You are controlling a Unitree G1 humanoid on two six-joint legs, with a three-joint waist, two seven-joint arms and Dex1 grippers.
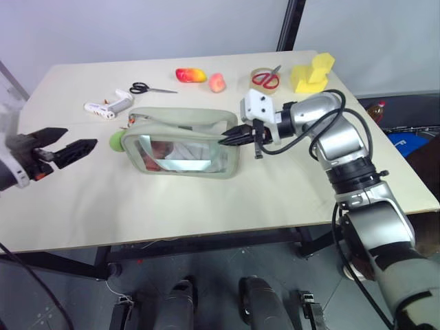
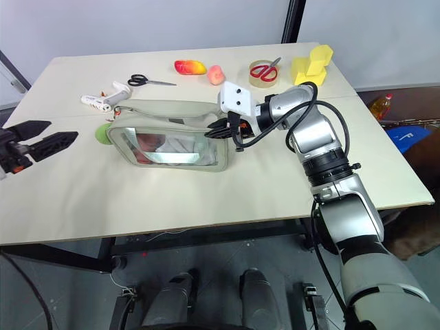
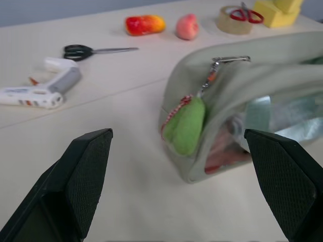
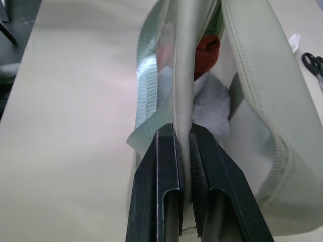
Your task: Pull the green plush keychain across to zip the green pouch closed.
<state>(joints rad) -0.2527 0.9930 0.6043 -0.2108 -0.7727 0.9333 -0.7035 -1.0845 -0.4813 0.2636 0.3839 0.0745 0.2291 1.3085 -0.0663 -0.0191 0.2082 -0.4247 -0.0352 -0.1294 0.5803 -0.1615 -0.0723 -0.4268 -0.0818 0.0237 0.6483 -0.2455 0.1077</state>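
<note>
Two hands are in my head view. At the far left edge of the frame my left hand hovers over the pale wooden desk with its black fingers spread wide and nothing between them, pointing toward the pouch and a little apart from it. Just right of it, at centre left, the small lime-green fuzzy plush keychain hangs against the left end of the pouch; in the left wrist view it dangles from a metal clasp at the zipper's end. The pale sage-green soft zip pouch with a clear plastic window lies at the middle of the frame, its top edge gaping, with something red and white inside. At the pouch's right end my right hand is clamped on it; the right wrist view shows the two black fingers pinched narrow on a thin pale green strip of the pouch.

Along the upper part of the frame, from left to right, sit a white glue gun, black-handled scissors, a red-yellow toy fruit, a pink toy peach, a tape roll with red scissors on it and a yellow foam block.
</note>
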